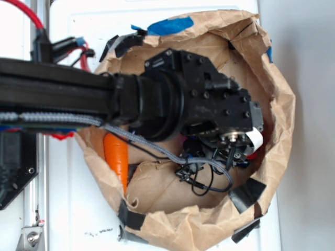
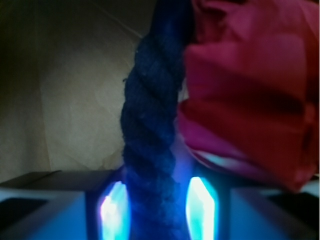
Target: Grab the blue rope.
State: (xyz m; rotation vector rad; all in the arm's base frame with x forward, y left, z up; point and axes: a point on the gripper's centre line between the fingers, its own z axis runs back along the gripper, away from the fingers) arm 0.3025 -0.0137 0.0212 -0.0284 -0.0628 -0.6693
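Observation:
In the wrist view the blue rope (image 2: 150,125), a thick dark navy twisted cord, runs straight up from between my fingers. My gripper (image 2: 157,205) is shut on it, with a glowing blue pad (image 2: 115,210) on its left side and another on its right. In the exterior view my gripper (image 1: 227,157) is down inside the brown paper bag (image 1: 272,104), right of centre, and the black wrist hides the rope there.
A red cloth item (image 2: 250,90) presses against the rope's right side. An orange toy carrot (image 1: 116,154) lies at the bag's left wall. The grey braided cable (image 1: 157,146) loops under the arm. Bright-blue tape (image 1: 170,25) marks the bag's top rim.

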